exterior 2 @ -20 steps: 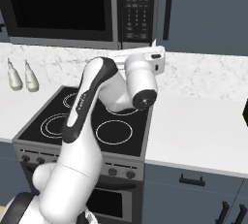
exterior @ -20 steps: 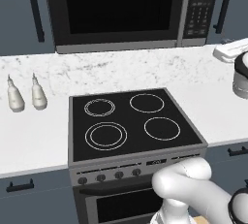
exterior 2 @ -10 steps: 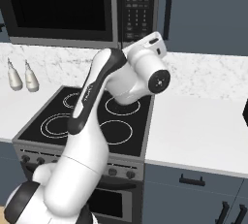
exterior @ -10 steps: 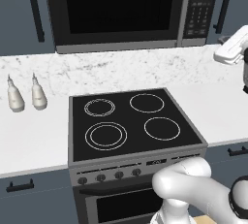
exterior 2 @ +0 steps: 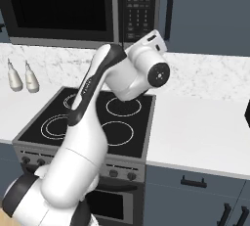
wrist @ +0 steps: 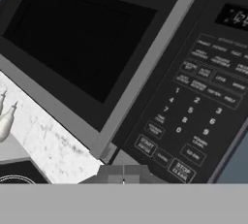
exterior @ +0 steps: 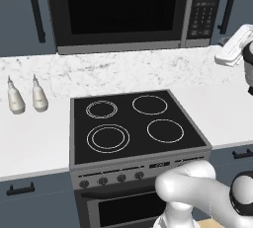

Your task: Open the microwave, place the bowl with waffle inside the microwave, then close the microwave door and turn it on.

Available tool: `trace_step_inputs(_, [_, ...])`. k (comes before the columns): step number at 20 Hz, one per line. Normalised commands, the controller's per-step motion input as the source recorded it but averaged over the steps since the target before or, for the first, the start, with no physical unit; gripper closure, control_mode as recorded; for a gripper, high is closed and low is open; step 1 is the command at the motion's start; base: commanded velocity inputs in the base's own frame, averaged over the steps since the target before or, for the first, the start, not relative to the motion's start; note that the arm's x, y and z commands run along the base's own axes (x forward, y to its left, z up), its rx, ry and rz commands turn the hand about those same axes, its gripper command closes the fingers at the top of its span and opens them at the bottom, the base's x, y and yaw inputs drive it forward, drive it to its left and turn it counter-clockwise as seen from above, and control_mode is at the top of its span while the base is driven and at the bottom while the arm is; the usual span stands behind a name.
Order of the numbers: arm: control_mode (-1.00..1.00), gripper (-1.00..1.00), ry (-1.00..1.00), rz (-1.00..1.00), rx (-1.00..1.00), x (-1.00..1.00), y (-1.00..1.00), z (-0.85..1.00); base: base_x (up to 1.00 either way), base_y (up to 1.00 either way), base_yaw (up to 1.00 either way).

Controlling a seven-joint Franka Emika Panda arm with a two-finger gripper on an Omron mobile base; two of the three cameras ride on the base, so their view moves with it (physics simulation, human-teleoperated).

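Looking at the microwave [exterior: 133,12], it hangs on the wall at 12 o'clock above the stove [exterior: 136,128]. Its door [wrist: 92,48] is shut, stiff and probably heavy, so push or pull at its edge beside the keypad [wrist: 193,121]. The arm is lifted high, and the gripper [wrist: 123,177] is pinched closed, holding nothing.

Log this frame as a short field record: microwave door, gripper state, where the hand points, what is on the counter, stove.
microwave door: shut
keypad: right of the door, close ahead in the hand view
gripper: shut, holding nothing, aimed at the lower part of the keypad
arm: raised over the right of the stove, hand up toward the microwave
stove: four rings, nothing on them
counter: two small bottles left of the stove
bowl and waffle: not visible from outside; door closed
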Motion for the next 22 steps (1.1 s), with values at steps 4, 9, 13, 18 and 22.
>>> trace_step_inputs(4, [-1.00, 1.00, 0.01, -0.09, -0.08, 0.47, 0.28, 0.00, 0.00, 0.00, 0.00])
trace_step_inputs(9, [-1.00, 1.00, 0.00, -0.09, -0.09, 0.33, 0.09, 0.00, 0.00, 0.00, 0.00])
trace_step_inputs(13, [-1.00, 1.00, 0.00, -0.04, -0.07, 0.06, 0.00, 0.00, 0.00, 0.00, 0.00])
trace_step_inputs(18, [-1.00, 1.00, 0.00, -0.02, -0.08, 0.10, 0.00, 0.00, 0.00, 0.00, 0.00])
trace_step_inputs(22, [-1.00, 1.00, 0.00, -0.01, -0.05, 0.11, 0.00, 0.00, 0.00, 0.00, 0.00])
